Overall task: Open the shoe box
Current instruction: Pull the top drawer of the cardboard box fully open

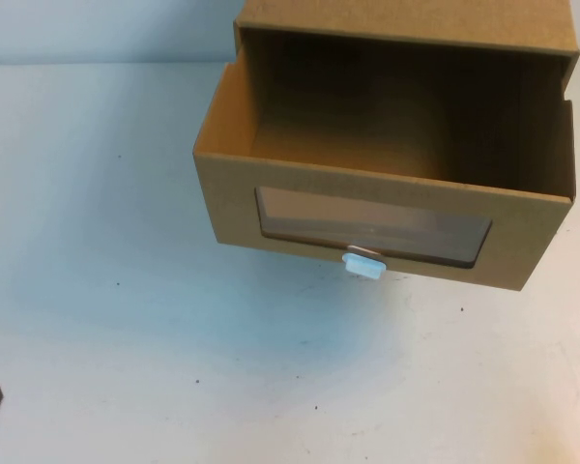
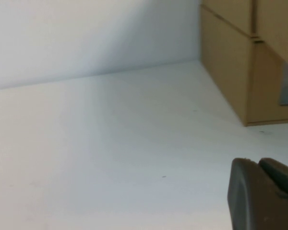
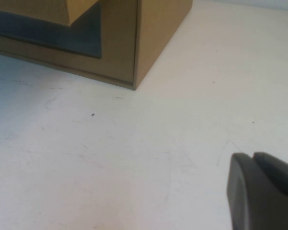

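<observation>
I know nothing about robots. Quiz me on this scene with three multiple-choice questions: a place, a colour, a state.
1. Where is the pale pull tab? A) under the window in the drawer front B) on the roof C) on a side wall
2. The shoe box is: A) white B) brown C) black
3. The drawer is: A) shut B) pulled out C) upside down
Answers: 1 A, it sticks out below the window. 2 B, plain brown cardboard. 3 B, its open inside shows.
Both shut, the left gripper and right gripper hang over the table, off the box.
</observation>
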Robot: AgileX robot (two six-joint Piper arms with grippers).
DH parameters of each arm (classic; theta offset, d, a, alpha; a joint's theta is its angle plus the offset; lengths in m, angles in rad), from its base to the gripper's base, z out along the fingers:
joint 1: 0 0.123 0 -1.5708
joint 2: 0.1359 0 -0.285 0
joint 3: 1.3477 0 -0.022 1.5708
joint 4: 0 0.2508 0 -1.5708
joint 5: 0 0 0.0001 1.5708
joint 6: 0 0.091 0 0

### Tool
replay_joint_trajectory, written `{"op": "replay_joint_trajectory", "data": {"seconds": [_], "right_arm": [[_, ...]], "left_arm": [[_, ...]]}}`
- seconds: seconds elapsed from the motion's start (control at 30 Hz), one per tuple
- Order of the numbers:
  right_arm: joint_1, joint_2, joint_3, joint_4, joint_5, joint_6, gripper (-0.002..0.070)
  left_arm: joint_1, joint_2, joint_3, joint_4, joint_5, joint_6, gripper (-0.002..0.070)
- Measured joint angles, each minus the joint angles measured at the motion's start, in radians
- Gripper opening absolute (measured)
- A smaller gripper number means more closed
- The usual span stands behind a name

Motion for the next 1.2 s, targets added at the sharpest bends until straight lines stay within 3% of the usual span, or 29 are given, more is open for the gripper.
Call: {"op": "replay_joint_trajectory", "data": {"seconds": [0.2, 0.67, 0.9, 1.2], "right_arm": [[0.000, 0.000, 0.000, 0.000, 0.000, 0.000, -0.0014], [0.000, 0.000, 0.000, 0.000, 0.002, 0.000, -0.0013], [0.000, 0.000, 0.000, 0.000, 0.002, 0.000, -0.0014], [0.000, 0.000, 0.000, 0.000, 0.004, 0.000, -0.0014]], "left_arm": [[0.077, -0.031, 0.000, 0.000, 0.000, 0.000, -0.0004], [0.084, -0.072, 0.000, 0.024, 0.104, 0.018, -0.0004], [0.089, -0.072, 0.000, 0.335, 0.131, -0.288, -0.0004], [0.094, -0.072, 0.000, 0.376, 0.281, -0.394, -0.0004]]}}
